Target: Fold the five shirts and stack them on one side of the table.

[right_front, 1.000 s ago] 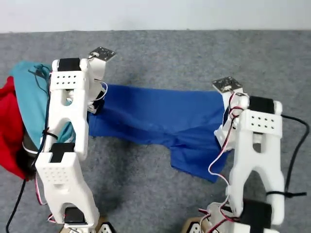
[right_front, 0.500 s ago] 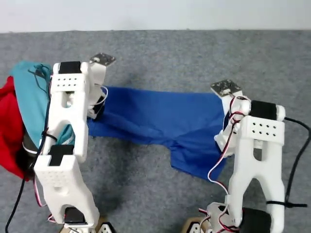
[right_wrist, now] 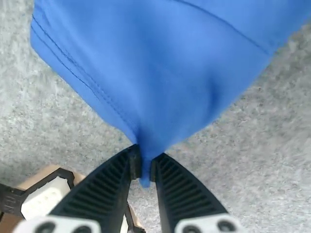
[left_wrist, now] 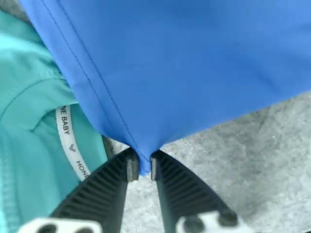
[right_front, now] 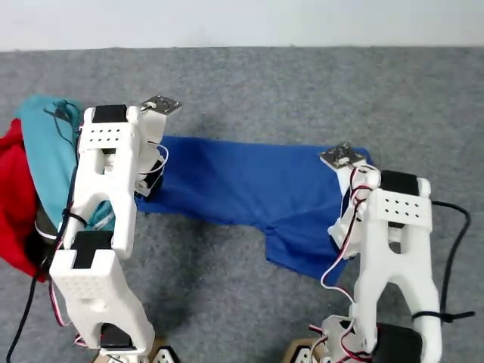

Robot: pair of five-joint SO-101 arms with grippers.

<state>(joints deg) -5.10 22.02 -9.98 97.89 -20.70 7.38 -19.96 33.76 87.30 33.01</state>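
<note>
The left tool (left_wrist: pixel 141 167) is pinched tight on a corner of the blue shirt (left_wrist: pixel 184 63), and the right tool (right_wrist: pixel 144 170) is clamped on another corner. The shirt spans the grey table (right_front: pixel 302 91) between them. Beside the left tool lies a teal shirt (left_wrist: pixel 29 141) with a white, printed neck label (left_wrist: pixel 69 141).

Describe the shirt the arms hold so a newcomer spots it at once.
On the grey table, look at the middle. The blue shirt is spread there, pinched by the left claw and right claw; the teal shirt and red shirt lie bunched aside.
</note>
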